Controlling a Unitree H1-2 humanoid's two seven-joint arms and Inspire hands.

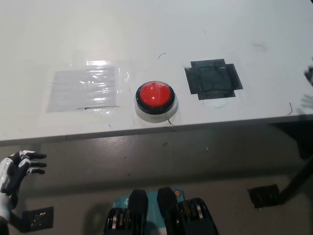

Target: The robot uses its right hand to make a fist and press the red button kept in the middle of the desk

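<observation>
- The round red dome button on its black ring and pale base [155, 96] sits near the front edge of the white desk [161, 29], roughly midway across it. That puts it within a short downward reach, which I take to be the reason for the spot.
- Nothing touches the button; its dome is bare and catches a small glare. No lettering or brand can be read on it.
- Just to its right, apart from it, lies a dark square patch of black tape [213, 79], with flaps at its corners. It looks like a marker for some position, though I cannot tell what for.
- To the button's left, also apart, a sheet of clear shiny plastic film [84, 88] is stuck flat on the desk. Faint grey lines show beneath it, too blurred to read.
- A few thin dark scribble marks dot the desk surface; none forms legible writing.
- The white left hand [19, 169] hangs below the desk's front edge at the lower left, fingers spread apart and holding nothing. It appears to be resting clear of the work.
- The black right hand only just shows, blurred, at the far right edge, so no fist shows and I cannot tell how it is held. A blurred pale shape just below it is too unclear to name.
- By my judgement the press is not yet begun.
</observation>
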